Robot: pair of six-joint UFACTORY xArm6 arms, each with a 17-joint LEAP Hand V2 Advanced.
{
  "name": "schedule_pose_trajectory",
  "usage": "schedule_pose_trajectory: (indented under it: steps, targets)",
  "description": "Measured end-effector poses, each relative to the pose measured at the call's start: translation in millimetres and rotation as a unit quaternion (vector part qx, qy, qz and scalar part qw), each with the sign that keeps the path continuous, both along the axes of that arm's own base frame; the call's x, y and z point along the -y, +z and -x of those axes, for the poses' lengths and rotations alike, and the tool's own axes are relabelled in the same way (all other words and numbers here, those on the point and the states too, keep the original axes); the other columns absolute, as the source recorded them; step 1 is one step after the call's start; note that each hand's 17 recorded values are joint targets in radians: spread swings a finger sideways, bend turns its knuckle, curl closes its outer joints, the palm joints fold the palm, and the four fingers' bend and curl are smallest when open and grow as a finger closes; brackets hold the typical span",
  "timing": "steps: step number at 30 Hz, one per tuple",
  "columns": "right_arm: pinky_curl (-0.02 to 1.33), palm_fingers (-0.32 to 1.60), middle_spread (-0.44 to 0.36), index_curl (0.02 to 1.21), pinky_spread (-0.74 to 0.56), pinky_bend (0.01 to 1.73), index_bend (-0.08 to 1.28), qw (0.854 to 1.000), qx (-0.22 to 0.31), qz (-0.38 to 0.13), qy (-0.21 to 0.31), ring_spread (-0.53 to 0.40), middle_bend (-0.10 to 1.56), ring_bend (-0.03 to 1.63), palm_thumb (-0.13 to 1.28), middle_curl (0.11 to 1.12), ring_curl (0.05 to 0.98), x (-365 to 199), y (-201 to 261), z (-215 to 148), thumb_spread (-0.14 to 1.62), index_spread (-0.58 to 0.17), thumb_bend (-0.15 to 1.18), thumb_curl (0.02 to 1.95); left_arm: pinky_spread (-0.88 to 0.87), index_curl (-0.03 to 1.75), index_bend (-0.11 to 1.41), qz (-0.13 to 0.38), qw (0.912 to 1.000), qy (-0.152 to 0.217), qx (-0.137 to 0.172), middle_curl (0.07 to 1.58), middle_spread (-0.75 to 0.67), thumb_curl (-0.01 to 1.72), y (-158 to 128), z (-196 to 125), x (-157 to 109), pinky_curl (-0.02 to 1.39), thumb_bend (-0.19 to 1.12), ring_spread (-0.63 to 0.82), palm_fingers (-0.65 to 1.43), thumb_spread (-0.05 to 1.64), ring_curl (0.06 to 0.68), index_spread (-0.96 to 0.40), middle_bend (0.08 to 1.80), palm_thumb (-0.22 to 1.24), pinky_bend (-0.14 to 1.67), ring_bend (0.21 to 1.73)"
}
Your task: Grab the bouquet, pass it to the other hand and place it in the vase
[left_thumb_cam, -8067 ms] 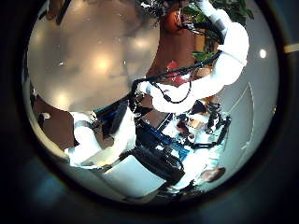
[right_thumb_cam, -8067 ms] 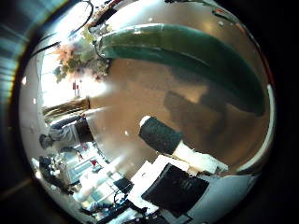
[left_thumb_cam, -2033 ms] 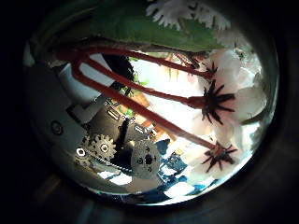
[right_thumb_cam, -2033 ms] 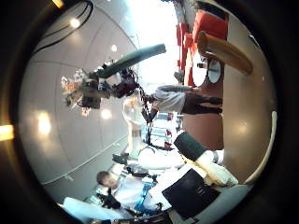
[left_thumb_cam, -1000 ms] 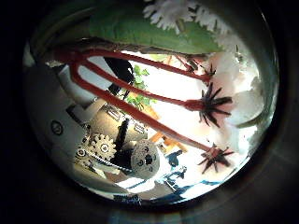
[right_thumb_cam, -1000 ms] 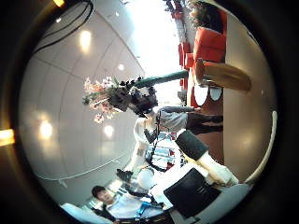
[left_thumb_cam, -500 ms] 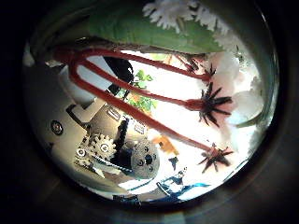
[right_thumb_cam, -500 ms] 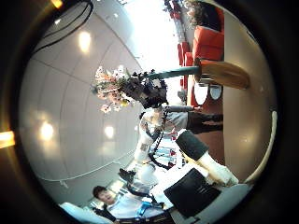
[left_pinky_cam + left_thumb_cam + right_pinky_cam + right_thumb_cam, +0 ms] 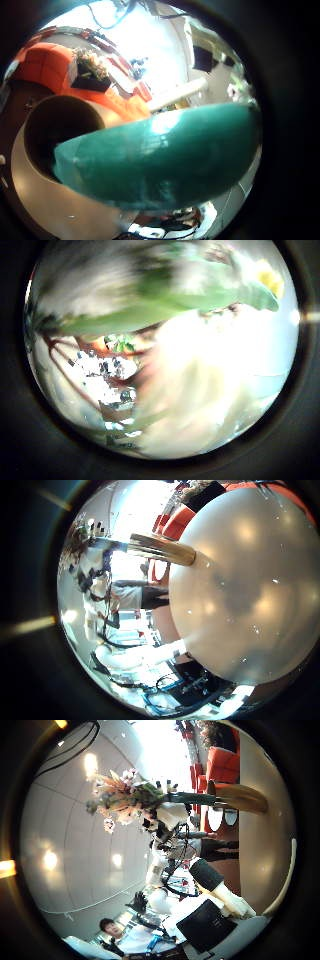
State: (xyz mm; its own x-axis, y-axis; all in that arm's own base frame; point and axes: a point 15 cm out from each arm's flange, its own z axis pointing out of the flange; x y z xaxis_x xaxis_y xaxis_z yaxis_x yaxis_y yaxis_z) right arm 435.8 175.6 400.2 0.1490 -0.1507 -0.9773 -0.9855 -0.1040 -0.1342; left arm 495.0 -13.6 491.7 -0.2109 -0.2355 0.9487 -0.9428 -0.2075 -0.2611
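Vase placement step judged to be in hand. One bouquet (image 9: 125,792) is seen from the right thumb side palm view, held aloft above the table (image 9: 240,590) and well apart from that palm. It is carried at its wrapped stem by the left hand (image 9: 160,815), whose fingers are taken to be curled round the wrap. That reading is backed by the left palm views. The wrap (image 9: 160,155) fills the little finger side view, and leaves and blooms (image 9: 190,300) are pressed close and blurred in the thumb side view.

Of the right hand (image 9: 215,890) only part is shown at the view's edge. Whether its fingers are spread or curled cannot be told.

Next move, as judged: the stem is to be lowered into the vase before the left grip is eased.

Count: one bouquet, two hands. A round-rimmed thing (image 9: 60,130) is noted beside the wrap, and it is taken to be the vase.
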Motion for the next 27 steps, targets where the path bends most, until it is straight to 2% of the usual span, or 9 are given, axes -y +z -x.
schedule_pose_trajectory:
  steps: [3,8,12,15,19,23,27]
  targets:
    - [0.32,0.00,0.112,0.27,0.36,0.40,0.17,1.000,0.002,0.000,0.000,0.189,0.18,0.34,0.78,0.28,0.276,1.0,-0.1,-0.2,1.03,-0.299,-0.02,0.56,0.45,0.78,0.02,0.005,0.9992,0.039,-0.005,0.50,0.54,0.46,-7.6,-10.9,-25.1,0.70,-0.05,0.58,-0.33,0.87,0.193,0.06,0.17,0.12,0.15,0.68]
    - [0.32,0.02,0.111,0.28,0.37,0.40,0.17,1.000,0.001,-0.003,0.005,0.187,0.18,0.35,0.79,0.28,0.277,0.2,-0.3,2.1,1.03,-0.295,-0.02,0.56,0.58,0.57,0.06,0.003,0.9982,0.059,-0.010,0.42,0.62,0.41,-12.7,-8.6,-48.8,0.57,-0.04,0.65,-0.28,0.86,0.167,0.19,0.16,0.11,0.16,0.61]
    - [0.32,0.03,0.106,0.30,0.37,0.39,0.18,1.000,0.001,-0.004,0.007,0.178,0.18,0.35,0.79,0.28,0.275,0.0,-0.4,2.7,1.03,-0.287,-0.02,0.56,0.62,0.47,0.10,-0.016,0.9979,0.055,-0.029,0.36,0.64,0.39,-12.5,-7.7,-50.7,0.49,-0.04,0.68,-0.23,0.85,0.155,0.22,0.15,0.11,0.16,0.56]
    - [0.32,0.04,0.101,0.30,0.37,0.38,0.18,1.000,0.002,-0.006,0.012,0.176,0.18,0.34,0.80,0.28,0.273,-0.6,-0.3,4.8,1.03,-0.287,-0.02,0.57,0.63,0.41,0.12,-0.048,0.9958,0.044,-0.065,0.33,0.64,0.37,-22.0,1.8,-51.9,0.44,-0.04,0.70,-0.21,0.85,0.148,0.23,0.15,0.12,0.16,0.53]
    - [0.32,0.05,0.098,0.31,0.37,0.38,0.18,1.000,0.012,-0.013,0.023,0.175,0.18,0.34,0.80,0.28,0.274,-1.5,2.1,9.7,1.02,-0.286,-0.02,0.57,0.64,0.36,0.13,-0.104,0.9861,0.065,-0.112,0.29,0.64,0.36,-29.8,13.1,-62.6,0.39,-0.04,0.71,-0.19,0.85,0.143,0.24,0.15,0.11,0.16,0.50]
    - [0.32,0.05,0.098,0.31,0.37,0.38,0.18,0.999,0.021,-0.015,0.039,0.175,0.18,0.34,0.80,0.28,0.274,0.8,1.5,17.9,1.02,-0.286,-0.02,0.57,0.64,0.32,0.13,-0.150,0.9765,0.111,-0.109,0.26,0.64,0.35,-22.0,16.3,-76.2,0.35,-0.04,0.72,-0.17,0.84,0.143,0.24,0.15,0.11,0.17,0.47]
    - [0.32,0.06,0.097,0.32,0.37,0.37,0.18,0.999,0.033,-0.006,0.039,0.175,0.18,0.34,0.79,0.28,0.273,14.3,-7.8,17.0,1.02,-0.288,-0.02,0.57,0.64,0.29,0.14,-0.153,0.9717,0.131,-0.124,0.23,0.64,0.35,-25.0,34.7,-71.1,0.33,-0.04,0.73,-0.16,0.84,0.145,0.24,0.16,0.11,0.17,0.46]
